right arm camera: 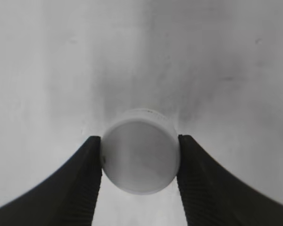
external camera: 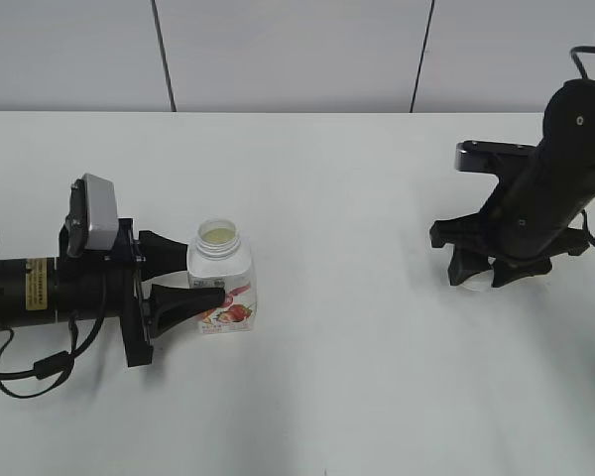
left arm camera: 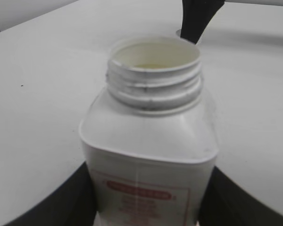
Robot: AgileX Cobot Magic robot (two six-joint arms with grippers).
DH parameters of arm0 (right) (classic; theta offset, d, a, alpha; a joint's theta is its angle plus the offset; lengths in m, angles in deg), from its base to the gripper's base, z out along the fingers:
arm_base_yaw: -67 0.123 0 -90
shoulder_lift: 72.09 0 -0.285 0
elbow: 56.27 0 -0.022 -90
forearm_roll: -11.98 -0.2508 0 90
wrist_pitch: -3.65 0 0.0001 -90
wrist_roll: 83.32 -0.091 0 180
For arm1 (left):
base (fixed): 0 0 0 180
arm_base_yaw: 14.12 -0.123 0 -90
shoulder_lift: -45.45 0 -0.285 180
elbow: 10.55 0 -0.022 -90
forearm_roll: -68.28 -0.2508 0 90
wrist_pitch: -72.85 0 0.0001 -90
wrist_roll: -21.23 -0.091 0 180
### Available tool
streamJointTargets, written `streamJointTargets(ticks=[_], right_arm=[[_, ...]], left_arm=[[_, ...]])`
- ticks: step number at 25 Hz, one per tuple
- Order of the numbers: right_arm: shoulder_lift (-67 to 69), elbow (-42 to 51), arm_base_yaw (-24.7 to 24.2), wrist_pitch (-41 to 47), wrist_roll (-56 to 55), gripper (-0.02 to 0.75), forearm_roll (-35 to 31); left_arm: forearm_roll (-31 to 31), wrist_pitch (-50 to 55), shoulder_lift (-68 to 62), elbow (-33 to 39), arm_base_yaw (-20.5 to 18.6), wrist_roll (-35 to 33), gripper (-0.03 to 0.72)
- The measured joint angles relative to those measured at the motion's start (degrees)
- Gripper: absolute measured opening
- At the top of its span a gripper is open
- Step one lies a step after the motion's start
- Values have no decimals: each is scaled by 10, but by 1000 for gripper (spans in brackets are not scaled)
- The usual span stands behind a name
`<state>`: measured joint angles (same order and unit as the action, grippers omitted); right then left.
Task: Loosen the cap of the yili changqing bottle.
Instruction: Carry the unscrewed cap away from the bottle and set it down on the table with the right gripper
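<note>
Exterior high view: my right gripper point(right arm camera: 140, 157) pinches the cap point(right arm camera: 140, 156) at 3 o'clock low over the table point(external camera: 357, 397), left gripper point(external camera: 206, 270) clamps open bottle point(external camera: 223, 283) at 9; risk: left squeeze tips bottle, spills.

We see the bottle point(left arm camera: 148, 141) between the left gripper's point(external camera: 193, 275) fingers as white plastic with a soft sheen, its bare neck ridged with threads and its label printed red. The cap point(right arm camera: 140, 155) between the right gripper's point(right arm camera: 140, 162) fingers looks like smooth white plastic, faintly glossy on its flat face. The fingers point(right arm camera: 82, 181) themselves are matt black with fine ribbing on the inner faces. Beneath both grippers the table point(external camera: 377, 377) is smooth, matt white.
</note>
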<state>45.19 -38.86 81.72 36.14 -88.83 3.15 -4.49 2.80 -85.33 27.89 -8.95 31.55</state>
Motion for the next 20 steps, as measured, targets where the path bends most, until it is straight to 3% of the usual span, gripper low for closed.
streamJointTargets(ticks=[11,16,20], right_arm=[[6,0,0,-11,0,389,2],[6,0,0,-11,1,491,2],[6,0,0,-11,1,518,2]], left_arm=[[0,0,0,0,0,0,373],[0,0,0,0,0,0,373],[0,0,0,0,0,0,373]])
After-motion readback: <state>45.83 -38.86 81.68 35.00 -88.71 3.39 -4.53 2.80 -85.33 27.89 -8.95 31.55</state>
